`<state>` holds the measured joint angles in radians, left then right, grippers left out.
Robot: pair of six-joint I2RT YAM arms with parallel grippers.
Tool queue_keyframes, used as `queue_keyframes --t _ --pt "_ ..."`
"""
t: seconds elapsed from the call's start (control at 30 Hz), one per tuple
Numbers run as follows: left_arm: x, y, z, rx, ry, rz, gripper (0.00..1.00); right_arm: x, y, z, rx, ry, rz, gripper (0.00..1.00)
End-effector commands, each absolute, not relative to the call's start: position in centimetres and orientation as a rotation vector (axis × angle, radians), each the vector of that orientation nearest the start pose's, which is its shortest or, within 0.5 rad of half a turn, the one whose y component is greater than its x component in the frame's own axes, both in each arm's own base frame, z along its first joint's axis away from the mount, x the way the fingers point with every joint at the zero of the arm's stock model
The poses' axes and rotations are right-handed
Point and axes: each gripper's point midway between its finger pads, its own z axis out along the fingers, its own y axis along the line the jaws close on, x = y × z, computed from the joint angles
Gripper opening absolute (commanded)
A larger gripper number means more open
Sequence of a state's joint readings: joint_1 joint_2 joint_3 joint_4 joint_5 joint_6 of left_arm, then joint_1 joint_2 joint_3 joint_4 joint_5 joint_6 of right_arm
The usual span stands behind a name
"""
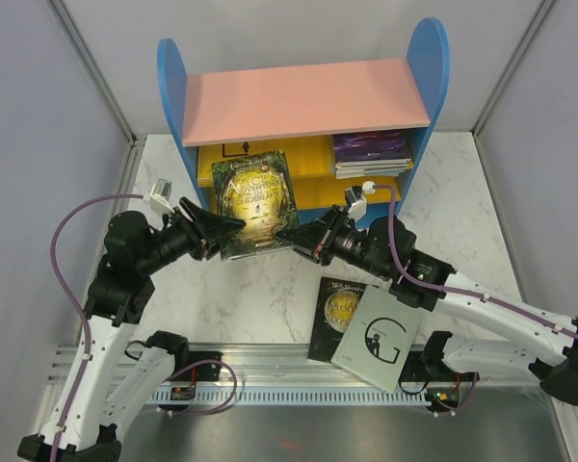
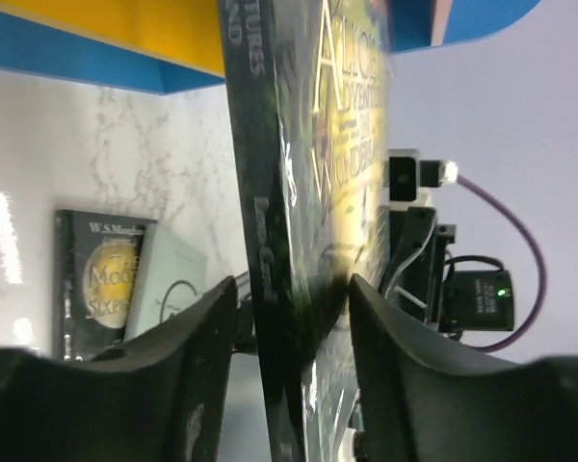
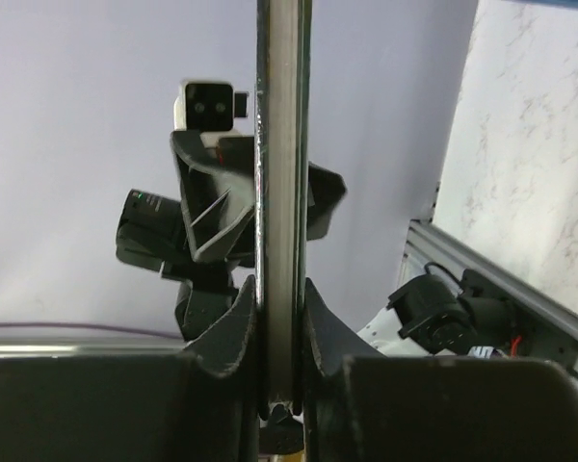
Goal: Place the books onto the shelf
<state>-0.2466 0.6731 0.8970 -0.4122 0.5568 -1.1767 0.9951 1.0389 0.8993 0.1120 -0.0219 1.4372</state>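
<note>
The green-gold book (image 1: 255, 202) hangs right in front of the shelf (image 1: 299, 96), its long axis pointing into the left bay and its far end at the opening. The right pincer (image 1: 281, 234) is clamped on the near right edge. The left pincer (image 1: 233, 226) straddles the near left edge; it is opening, not gripping.

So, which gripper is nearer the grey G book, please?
Right: right gripper is just beyond the grey G book; left gripper lies farther left, across the green book.
</note>
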Motion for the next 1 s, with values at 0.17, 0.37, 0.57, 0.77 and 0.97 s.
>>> queue_keyframes --t 0.17,0.37,0.57,0.77,0.97 --pt "18.0 -16.9 32.0 -0.327 2.01 -1.315 0.82 20.2 33.7 43.3 0.384 1.659 1.842 0.0" --pt "17.4 -16.4 32.2 -0.316 2.021 -1.276 0.94 22.1 34.9 44.1 0.386 1.651 1.819 0.0" --pt "16.2 -15.7 32.5 -0.294 2.016 -1.23 1.0 24.2 36.5 43.7 0.408 1.646 1.813 0.0" --pt "14.7 -15.0 32.5 -0.279 2.014 -1.192 1.0 26.9 38.6 43.3 0.42 1.654 1.835 0.0" --pt "13.3 -14.8 32.2 -0.271 2.023 -1.196 1.0 30.3 40.4 41.7 0.476 1.689 1.794 0.0"
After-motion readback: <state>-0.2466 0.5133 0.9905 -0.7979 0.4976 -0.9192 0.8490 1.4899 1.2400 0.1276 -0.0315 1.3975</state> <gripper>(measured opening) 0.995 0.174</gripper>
